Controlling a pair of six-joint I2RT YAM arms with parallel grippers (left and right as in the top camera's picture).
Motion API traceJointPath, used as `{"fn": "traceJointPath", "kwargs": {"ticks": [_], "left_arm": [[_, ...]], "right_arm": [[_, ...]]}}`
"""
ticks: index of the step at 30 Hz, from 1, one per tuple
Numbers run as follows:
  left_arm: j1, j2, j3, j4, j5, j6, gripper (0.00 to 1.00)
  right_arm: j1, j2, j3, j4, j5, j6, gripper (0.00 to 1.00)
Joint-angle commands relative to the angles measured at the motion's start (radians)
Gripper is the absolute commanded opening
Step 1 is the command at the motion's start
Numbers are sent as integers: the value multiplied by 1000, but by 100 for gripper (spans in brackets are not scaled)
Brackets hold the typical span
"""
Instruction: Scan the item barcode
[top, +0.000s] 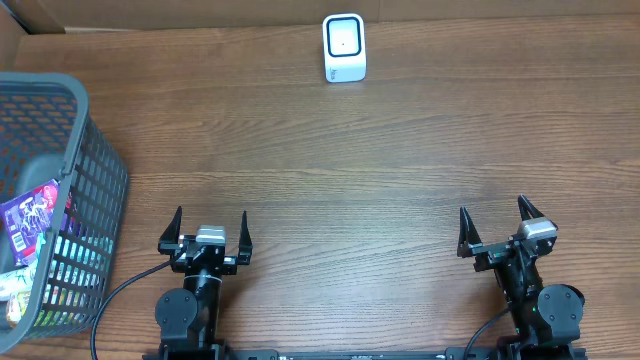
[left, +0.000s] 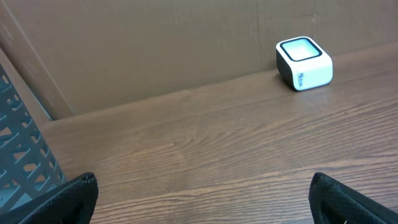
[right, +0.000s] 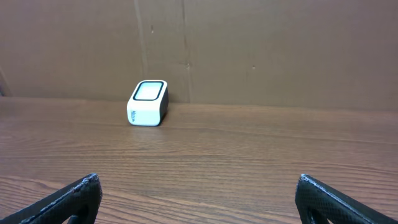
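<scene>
overhead, scanner: white box at the middle of the worktop's far edge, window facing up. My read: centred so either arm can bring a code over it.
overhead, basket: grey mesh, at the left edge, just beside the left arm. Looks placed so that arm does the picking.
overhead, item: purple packet lies on top inside the basket, more packets under it. No item is out of the basket.
overhead, left jaws: wide apart, empty, low at the near edge, pointing toward the far edge.
overhead, right jaws: same, wide and empty, near edge on the right, well apart from the scanner.
left wrist, basket: mesh wall fills the left margin, contents hidden from here.
left wrist, scanner: upper right of the view, near the cardboard backing.
left wrist, fingertips: only the tips show at the bottom corners, bare wood between.
right wrist, scanner: ahead and a bit left, nothing in the way.
right wrist, fingertips: at both bottom corners, nothing between.
step: not begun. I'd say the pick from the basket comes first.
risk: can't tell which face of the packet carries the barcode. It may need a turn before it faces the window.
</scene>
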Motion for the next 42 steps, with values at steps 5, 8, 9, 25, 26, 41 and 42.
{"fn": "traceJointPath", "kwargs": {"ticks": [5, 8, 9, 25, 26, 41, 42], "left_arm": [[-6, -12, -7, 2, 19, -8, 99], [-7, -12, -7, 1, 22, -137, 100], [-7, -11, -7, 1, 18, -186, 100], [-7, 0, 25, 0, 63, -357, 100], [-7, 8, 39, -3, 64, -357, 99], [-7, 369, 560, -303, 85, -356, 100], [-7, 406, 613, -335, 92, -356, 100]], "right_arm": [[4, -12, -11, 5, -6, 3, 100], [4, -12, -11, 5, -6, 3, 100], [4, -12, -11, 5, -6, 3, 100], [4, -12, -11, 5, -6, 3, 100], [4, -12, -11, 5, -6, 3, 100], [4, -12, -11, 5, -6, 3, 100], [4, -12, -11, 5, -6, 3, 100]]}}
